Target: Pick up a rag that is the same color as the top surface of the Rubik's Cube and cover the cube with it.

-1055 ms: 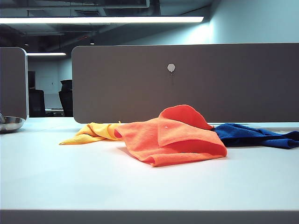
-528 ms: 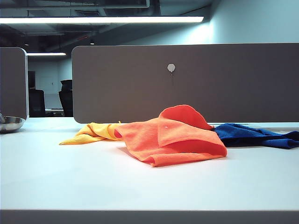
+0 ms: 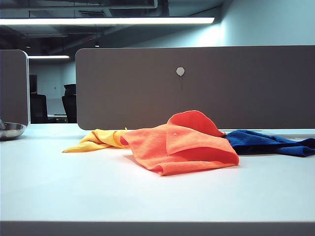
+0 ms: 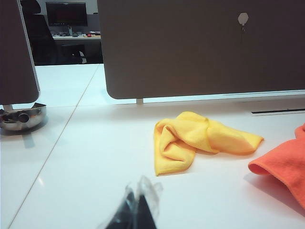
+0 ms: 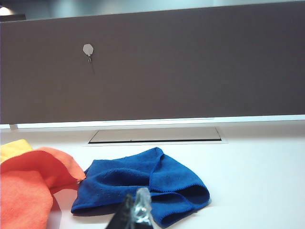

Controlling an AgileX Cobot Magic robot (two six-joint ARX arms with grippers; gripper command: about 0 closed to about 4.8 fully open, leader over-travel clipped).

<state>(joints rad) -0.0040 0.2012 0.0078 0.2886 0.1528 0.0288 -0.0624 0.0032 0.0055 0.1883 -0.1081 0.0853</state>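
Note:
The orange rag (image 3: 182, 142) lies crumpled in the middle of the table, humped up at its back. Its edge also shows in the left wrist view (image 4: 286, 167) and the right wrist view (image 5: 24, 191). The Rubik's Cube is hidden in every view. My left gripper (image 4: 138, 200) is shut and empty, hovering over bare table short of the yellow cloth (image 4: 195, 138). My right gripper (image 5: 135, 205) is also shut and empty, just short of the blue cloth (image 5: 138, 183). Neither gripper appears in the exterior view.
The yellow cloth (image 3: 98, 139) touches the rag's left side and the blue cloth (image 3: 266, 142) its right. A grey partition (image 3: 197, 88) stands behind them. A metal bowl (image 3: 11, 130) sits at the far left. A cable slot (image 5: 155, 135) lies near the partition.

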